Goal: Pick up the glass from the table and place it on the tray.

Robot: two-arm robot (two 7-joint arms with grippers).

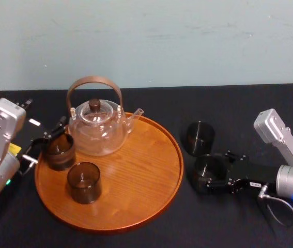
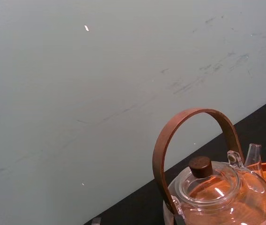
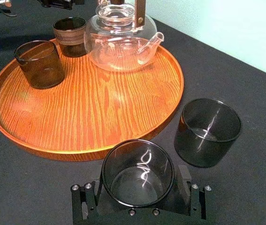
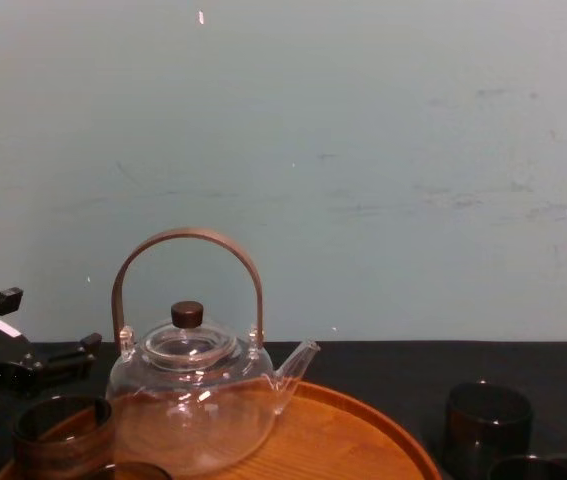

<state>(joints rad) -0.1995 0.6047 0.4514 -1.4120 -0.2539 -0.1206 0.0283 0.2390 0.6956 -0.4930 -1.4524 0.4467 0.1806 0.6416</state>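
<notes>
Smoky dark glass [image 1: 208, 168] sits low on the black counter [image 1: 239, 103], just off the right rim of the round wooden tray [image 1: 136, 175], and my right fingers [image 3: 184, 174] are open around it, one on each side of its wall. My right arm reaches in from the right edge of the counter. A second dark glass [image 1: 200, 137] stands just behind the one between my right fingers, close to it and also outside the tray. On the tray, a clear teapot [image 1: 97, 132] with a brown hoop handle stands toward the back left, its spout pointing right. Two brownish glasses are in front of it: one [image 1: 59, 151] at the tray's left edge and one [image 1: 84, 182] nearer me. My left fingers [image 1: 58, 127] are spread apart and grasp nothing. They hover at the left rim of the tray, just beside the glass at that edge
</notes>
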